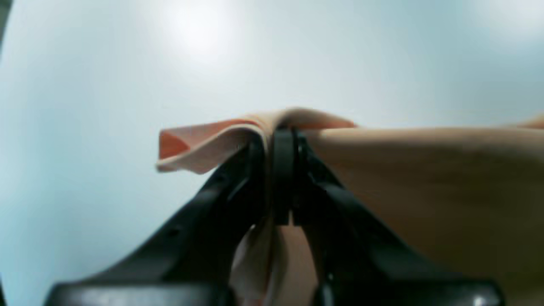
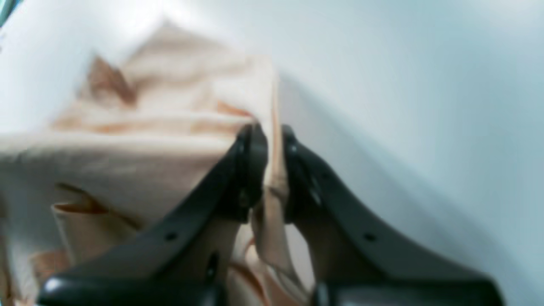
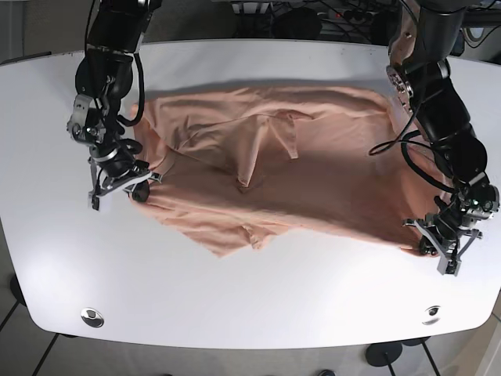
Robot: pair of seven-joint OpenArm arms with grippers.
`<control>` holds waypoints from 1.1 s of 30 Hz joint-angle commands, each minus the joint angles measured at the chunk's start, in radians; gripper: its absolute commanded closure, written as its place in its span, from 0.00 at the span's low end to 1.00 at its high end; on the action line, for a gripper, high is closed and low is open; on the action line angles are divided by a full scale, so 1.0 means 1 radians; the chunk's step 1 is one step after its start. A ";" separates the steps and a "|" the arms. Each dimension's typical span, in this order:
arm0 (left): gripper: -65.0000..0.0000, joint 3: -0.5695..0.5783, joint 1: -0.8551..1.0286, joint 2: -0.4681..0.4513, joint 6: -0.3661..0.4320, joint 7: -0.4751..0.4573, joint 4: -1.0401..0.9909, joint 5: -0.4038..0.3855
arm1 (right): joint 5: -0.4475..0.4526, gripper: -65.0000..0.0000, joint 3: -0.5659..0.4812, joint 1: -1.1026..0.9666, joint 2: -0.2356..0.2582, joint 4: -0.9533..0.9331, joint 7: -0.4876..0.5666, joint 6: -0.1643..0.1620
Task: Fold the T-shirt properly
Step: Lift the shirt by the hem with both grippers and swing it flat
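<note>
Both sides pinched, left hand (image 3: pixel 433 237) and right hand (image 3: pixel 133 178) gripping T-shirt (image 3: pixel 297 172) edges

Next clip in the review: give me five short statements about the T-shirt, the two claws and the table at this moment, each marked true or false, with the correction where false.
1. The left claw is shut on an edge of the T-shirt. True.
2. The right claw is open and hangs free of the cloth. False: it pinches a fold of the fabric between its fingers.
3. The T-shirt is already folded into a neat rectangle. False: it lies spread out and wrinkled across the table.
4. The T-shirt is a peach-orange colour on a white table. True.
5. In the base view, both claws grip the same side of the shirt. False: they hold opposite ends.
</note>
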 commanded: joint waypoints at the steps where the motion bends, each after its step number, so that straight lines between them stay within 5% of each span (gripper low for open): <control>1: 1.00 -0.002 -0.034 -0.017 -0.002 0.005 0.084 -0.012 | 0.008 0.98 0.005 0.098 0.034 0.018 0.011 0.003; 7: 1.00 0.001 -0.229 -0.026 -0.002 0.012 0.041 -0.009 | 0.011 0.98 -0.003 0.439 0.095 -0.091 -0.064 0.005; 10: 1.00 0.003 -0.448 -0.037 -0.002 0.012 -0.106 -0.002 | 0.011 0.98 -0.095 0.669 0.134 -0.194 -0.069 0.005; 15: 1.00 0.004 -0.770 -0.093 -0.002 0.009 -0.307 -0.002 | 0.011 0.98 -0.167 0.953 0.145 -0.223 -0.073 0.005; 19: 1.00 0.004 -0.785 -0.107 -0.002 0.012 -0.312 -0.002 | 0.011 0.98 -0.182 1.040 0.145 -0.215 -0.130 0.005; 26: 1.00 -0.013 -0.489 -0.158 -0.002 0.013 -0.155 -0.014 | 0.022 0.97 -0.152 0.691 0.138 -0.001 -0.133 0.034; 33: 1.00 -0.140 0.054 -0.159 -0.002 0.009 0.051 -0.193 | 0.111 0.97 -0.026 0.163 0.074 0.162 -0.129 0.046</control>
